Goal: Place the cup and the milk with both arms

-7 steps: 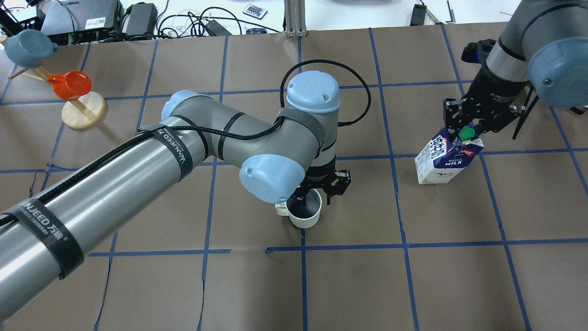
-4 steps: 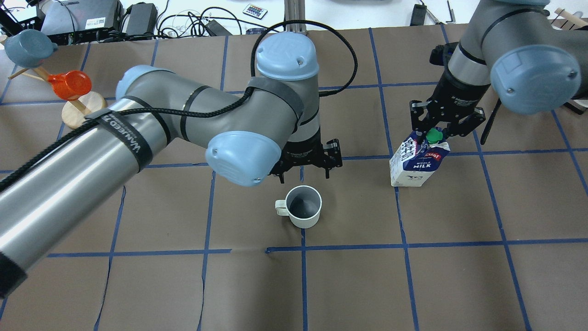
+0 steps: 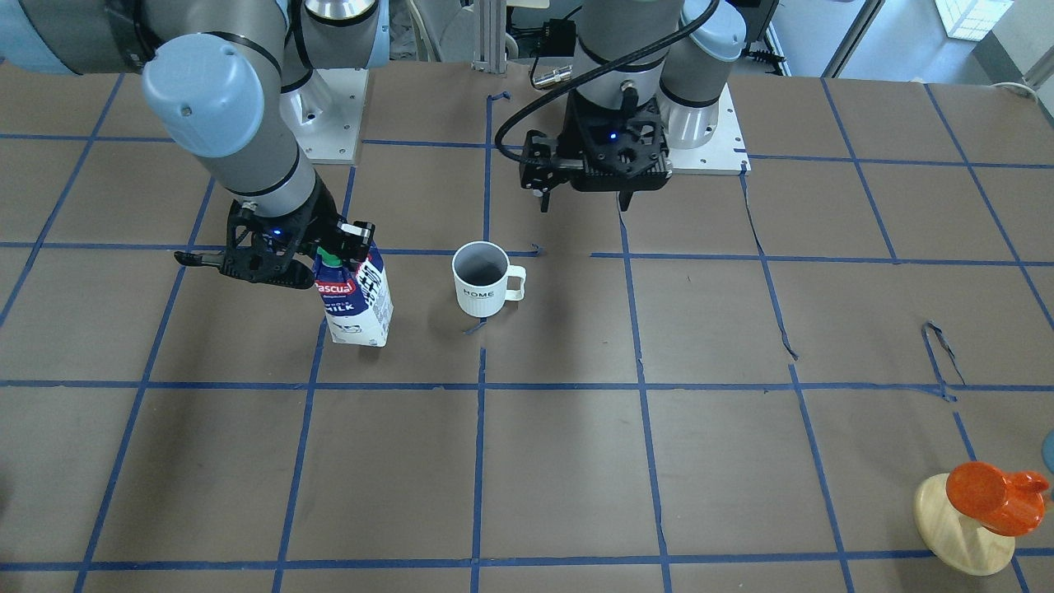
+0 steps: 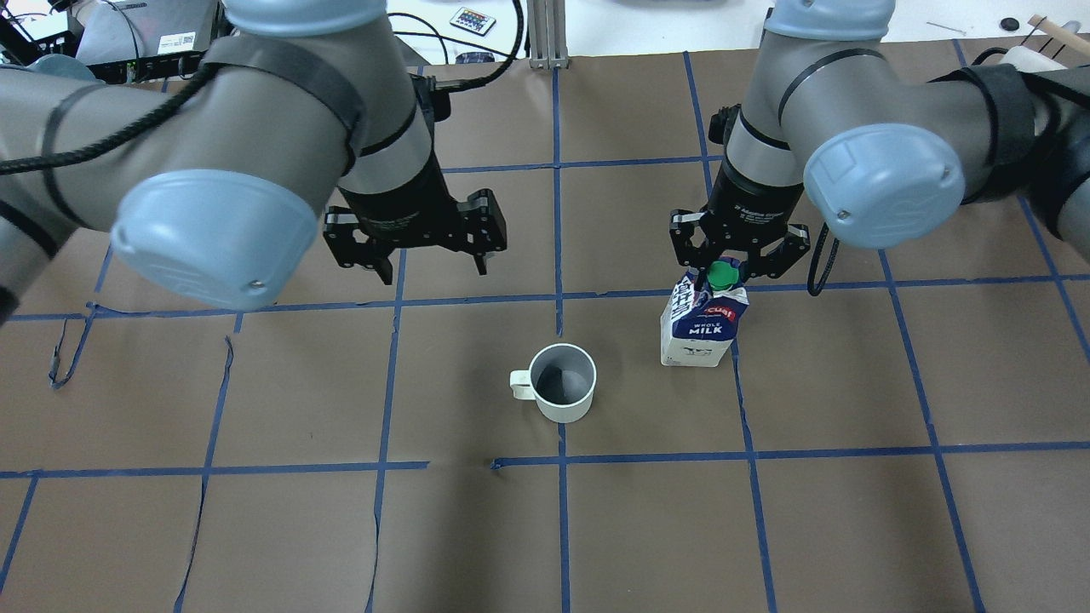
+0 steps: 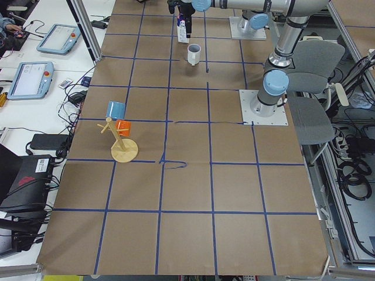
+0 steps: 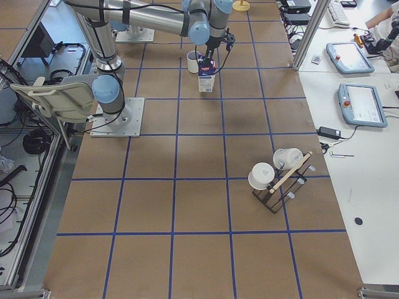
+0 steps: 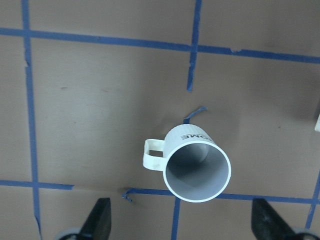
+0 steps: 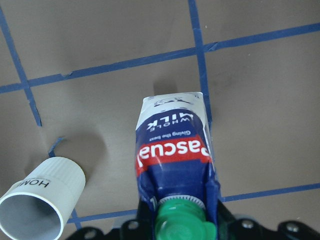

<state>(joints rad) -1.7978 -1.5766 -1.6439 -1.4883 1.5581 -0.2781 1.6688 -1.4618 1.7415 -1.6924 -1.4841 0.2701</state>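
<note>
The white cup (image 4: 562, 383) stands upright on the brown table, handle toward the overhead view's left; it also shows in the front view (image 3: 480, 280) and the left wrist view (image 7: 197, 162). My left gripper (image 4: 434, 271) (image 3: 585, 202) is open and empty, raised behind and to the left of the cup. My right gripper (image 4: 722, 271) is shut on the gable top of the milk carton (image 4: 702, 328), beside its green cap (image 8: 180, 222). The carton (image 3: 358, 301) hangs slightly tilted at or just above the table, right of the cup in the overhead view.
A wooden stand with an orange cup (image 3: 988, 498) and a blue cup (image 5: 116, 109) stands at the table's left end. A rack with white mugs (image 6: 274, 177) stands toward the right end. Cables and electronics (image 4: 153, 34) lie beyond the far edge.
My left gripper has let go of the cup, risen and drawn back to the left. My right gripper has carried the milk leftward, closer to the cup.
</note>
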